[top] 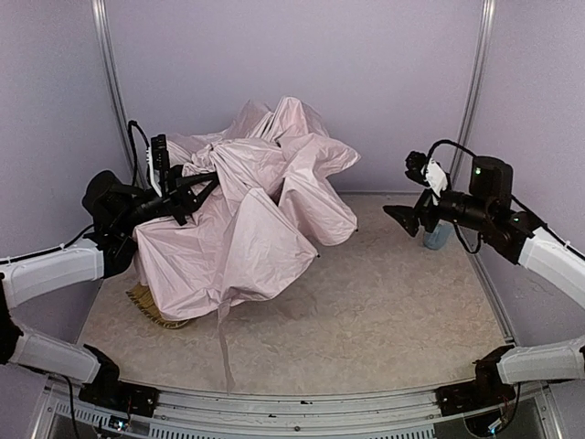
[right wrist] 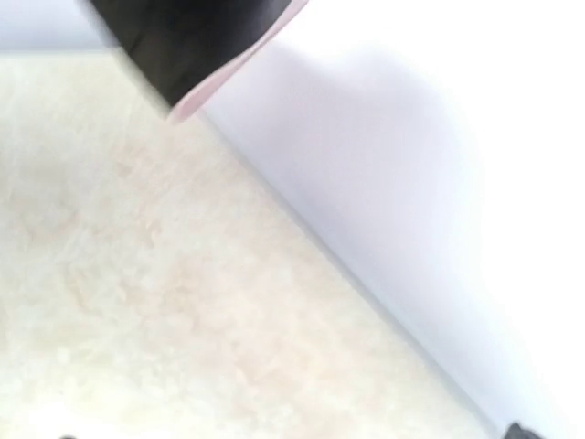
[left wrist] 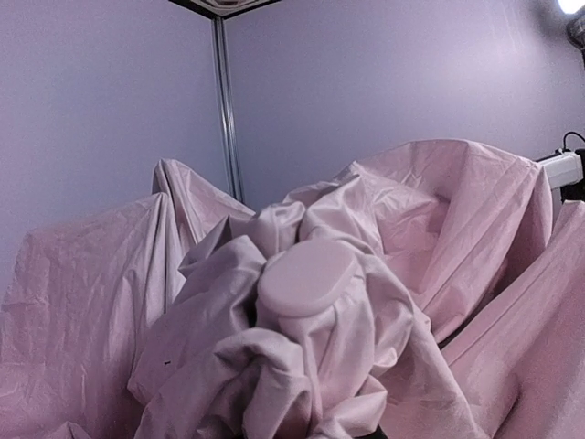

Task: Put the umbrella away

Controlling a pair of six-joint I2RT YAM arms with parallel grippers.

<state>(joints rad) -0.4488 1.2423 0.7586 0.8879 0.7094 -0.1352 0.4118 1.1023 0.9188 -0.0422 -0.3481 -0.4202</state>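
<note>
The umbrella [top: 260,197] lies half collapsed at the left and middle of the table, its pale pink canopy crumpled in loose folds. My left gripper [top: 187,194] reaches into the fabric at the canopy's upper left and holds it raised. In the left wrist view bunched pink fabric [left wrist: 366,347] fills the lower part of the frame around a pale oval end cap [left wrist: 307,274], and my fingers are hidden under it. My right gripper [top: 404,219] is open and empty above the table at the right, apart from the canopy. A black-lined canopy edge [right wrist: 183,46] shows in the right wrist view.
A woven straw tray [top: 151,306] sticks out from under the canopy at the front left. A small bluish object [top: 437,238] stands behind my right gripper by the right wall. A thin pink strap [top: 224,352] hangs toward the front edge.
</note>
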